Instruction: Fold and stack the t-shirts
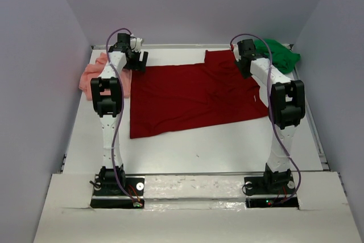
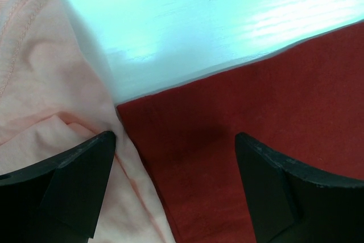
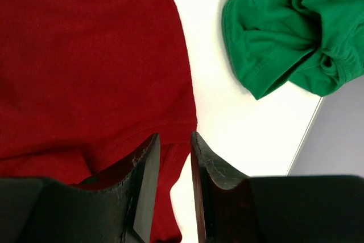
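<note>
At the far end of the table (image 1: 199, 146), both arms are reaching out over the cloth. The dark red t-shirt (image 1: 193, 98) lies spread roughly flat across the middle. Its near hem runs slantwise and its far right part is rucked up into a fold. Near of that hem I have a broad bare strip of white tabletop back to the arm bases, so there is room to pull cloth toward me.

The sides are tighter. The salmon pink t-shirt (image 1: 91, 78) is bunched at the far left, against the wall and touching the red shirt's left edge. The bright green t-shirt (image 1: 278, 55) is crumpled in the far right corner, with a narrow band of bare table between it and the red one.

The left gripper (image 2: 175, 136) hangs with its jaws spread wide, straddling the seam where the red corner meets the pink cloth, and it holds nothing. The right gripper (image 3: 174, 136) sits at the red shirt's right edge. Its jaws are drawn nearly together with the red edge running into the thin gap between them. Whether they actually pinch the cloth, I cannot tell.

By my count there are three shirts, one of each colour, none folded or stacked, plus two arms and two grippers.
</note>
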Action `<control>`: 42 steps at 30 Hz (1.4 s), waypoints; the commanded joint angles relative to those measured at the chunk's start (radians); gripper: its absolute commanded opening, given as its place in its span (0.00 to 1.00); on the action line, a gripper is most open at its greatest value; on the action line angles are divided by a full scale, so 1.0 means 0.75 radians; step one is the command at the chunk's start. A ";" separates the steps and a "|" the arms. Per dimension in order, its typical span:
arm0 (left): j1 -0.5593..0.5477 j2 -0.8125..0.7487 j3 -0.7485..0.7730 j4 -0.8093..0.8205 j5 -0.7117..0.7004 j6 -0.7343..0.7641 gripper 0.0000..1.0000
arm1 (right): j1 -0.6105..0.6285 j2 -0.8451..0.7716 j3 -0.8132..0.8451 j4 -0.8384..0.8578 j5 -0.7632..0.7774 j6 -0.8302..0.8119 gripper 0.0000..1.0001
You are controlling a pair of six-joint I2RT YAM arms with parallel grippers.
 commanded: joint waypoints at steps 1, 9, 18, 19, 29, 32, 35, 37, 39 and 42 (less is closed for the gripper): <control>-0.006 -0.044 0.055 0.019 0.068 -0.008 0.95 | -0.002 -0.035 0.034 -0.006 -0.013 0.022 0.33; -0.012 -0.058 0.030 0.025 0.150 0.015 0.87 | -0.002 -0.019 0.034 -0.017 -0.015 0.022 0.32; -0.035 -0.003 0.083 0.003 0.080 0.039 0.88 | -0.002 -0.006 0.049 -0.035 -0.015 0.024 0.32; -0.035 0.003 0.083 0.001 0.088 0.039 0.87 | -0.002 -0.006 0.047 -0.035 -0.013 0.024 0.31; -0.033 0.011 0.081 0.033 0.009 0.027 0.88 | -0.002 0.008 0.049 -0.037 -0.009 0.016 0.31; -0.026 0.029 0.090 0.033 0.017 0.025 0.88 | -0.002 0.008 0.047 -0.039 -0.011 0.018 0.31; -0.024 0.054 0.116 0.019 0.060 0.027 0.88 | -0.002 0.006 0.041 -0.039 -0.011 0.016 0.31; -0.024 0.070 0.135 0.013 0.058 0.021 0.88 | -0.002 0.004 0.037 -0.041 -0.013 0.014 0.30; -0.020 0.081 0.145 0.007 0.074 0.019 0.88 | -0.002 0.000 0.032 -0.041 -0.013 0.012 0.30; -0.014 0.089 0.149 0.003 0.086 0.009 0.88 | -0.002 0.002 0.028 -0.039 -0.013 0.012 0.30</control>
